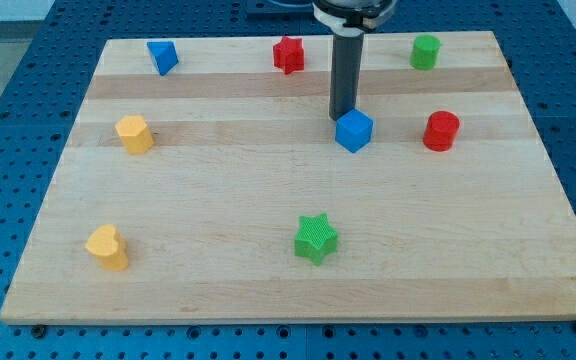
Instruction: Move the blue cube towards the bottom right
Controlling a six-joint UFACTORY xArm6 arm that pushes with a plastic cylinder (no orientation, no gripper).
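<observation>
The blue cube (pixel 354 130) sits on the wooden board (pixel 268 270), right of centre in the upper half. My tip (pixel 340 115) is at the cube's upper left edge, touching or almost touching it. The dark rod rises straight up from there to the view's top.
A red cylinder (pixel 441 131) stands right of the blue cube. A green cylinder (pixel 425 51), a red star (pixel 288 54) and a blue wedge-like block (pixel 162 57) lie along the top. A yellow block (pixel 134 133), a yellow heart (pixel 107 247) and a green star (pixel 315 238) lie lower.
</observation>
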